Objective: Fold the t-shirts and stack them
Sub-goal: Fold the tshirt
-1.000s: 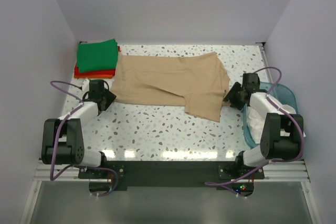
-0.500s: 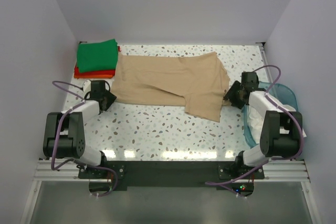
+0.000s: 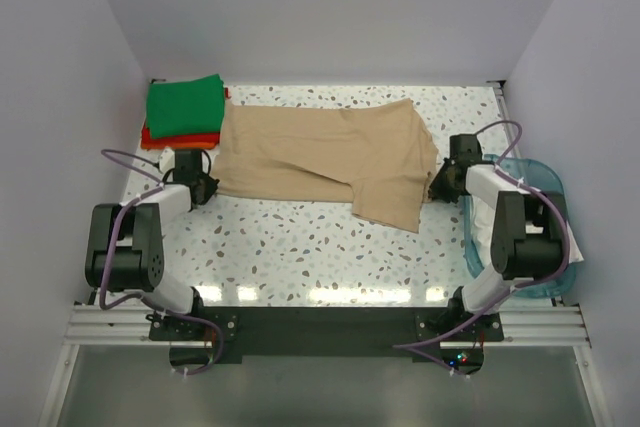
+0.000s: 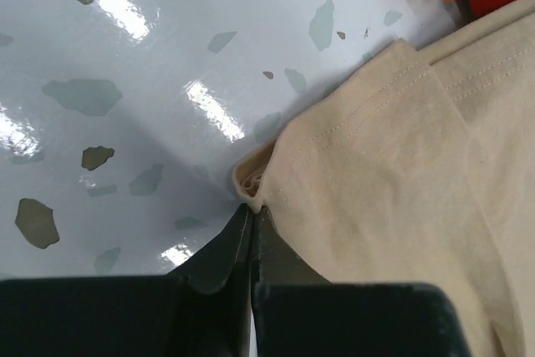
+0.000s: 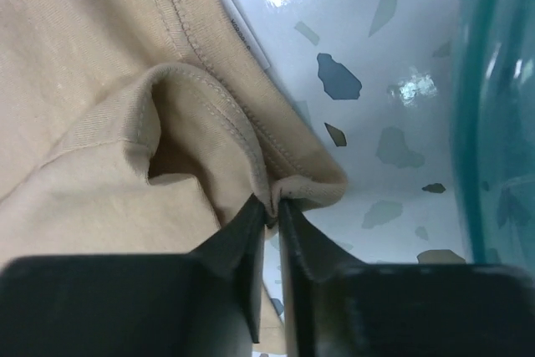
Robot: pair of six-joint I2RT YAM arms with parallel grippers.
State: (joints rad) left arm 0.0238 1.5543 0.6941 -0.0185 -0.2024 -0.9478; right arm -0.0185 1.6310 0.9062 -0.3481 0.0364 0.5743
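On the glossy, speckled table [image 3: 300,247], the left gripper [image 4: 251,216] has its two dark fingers pressed together on a stitched hem corner of the tan shirt [image 3: 320,152]. The right gripper [image 5: 274,205] likewise pinches a fold of that shirt's collar. A small white tag [image 5: 240,33] lies at the neck seam, its writing too small to read. The tan shirt is soft matte knit with double-stitched edges and lies spread across the middle of the table between the two grippers. At the right edge, a translucent blue tub [image 3: 545,179] holds one crumpled whitish shirt [image 3: 482,232]. In the far left corner three folded shirts are stacked, the green shirt [image 3: 185,102] on the red shirt on the orange shirt [image 3: 180,137], and the tan hem touches them. There are five shirts in all.
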